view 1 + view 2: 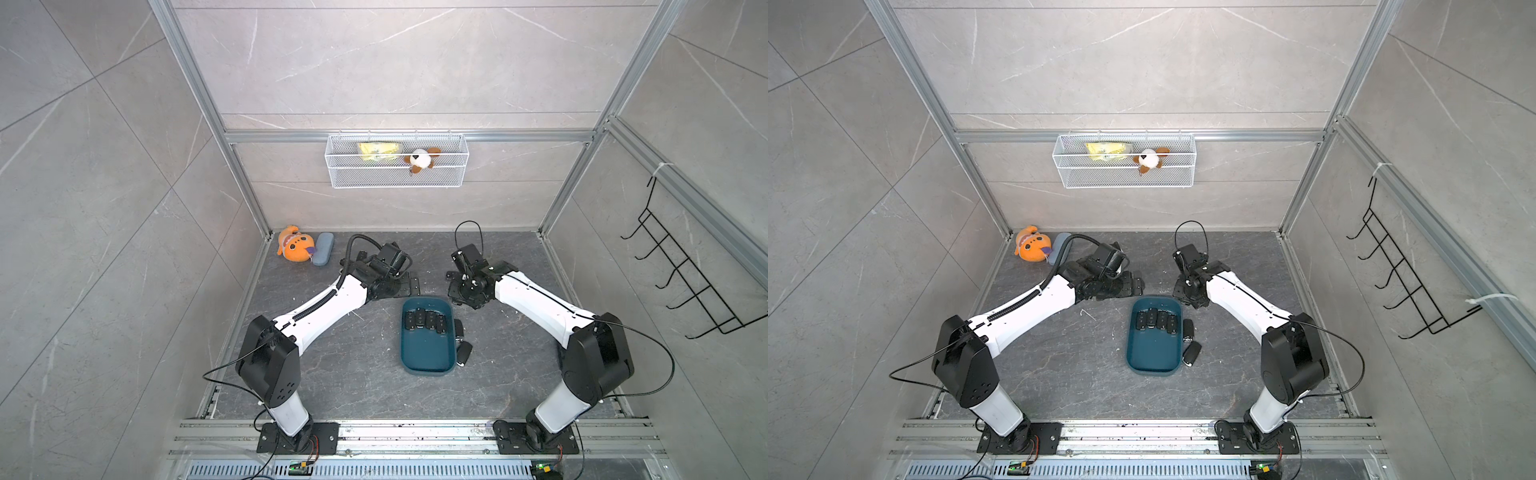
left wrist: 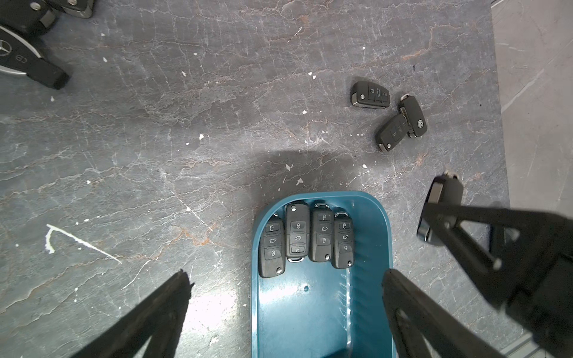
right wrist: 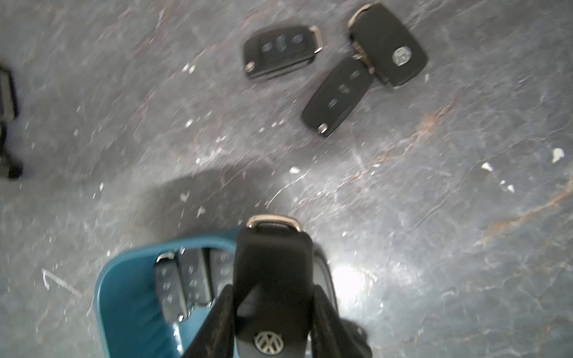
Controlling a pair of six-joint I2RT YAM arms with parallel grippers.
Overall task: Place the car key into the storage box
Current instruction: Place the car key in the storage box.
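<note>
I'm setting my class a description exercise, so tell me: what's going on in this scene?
The right gripper is shut on a black Volkswagen flip-key fob, holding it near the rim of the dark teal plastic storage bin. Inside it, four black fobs lie side by side. The left gripper hangs open over the bin, holding nothing. On the dark stone tabletop, other black fobs lie loose, not yet stowed.

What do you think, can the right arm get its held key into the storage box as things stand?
Probably yes: the right claw, shut on the car key, hangs at the storage box edge, and floor beside its four keys looks bare.
</note>
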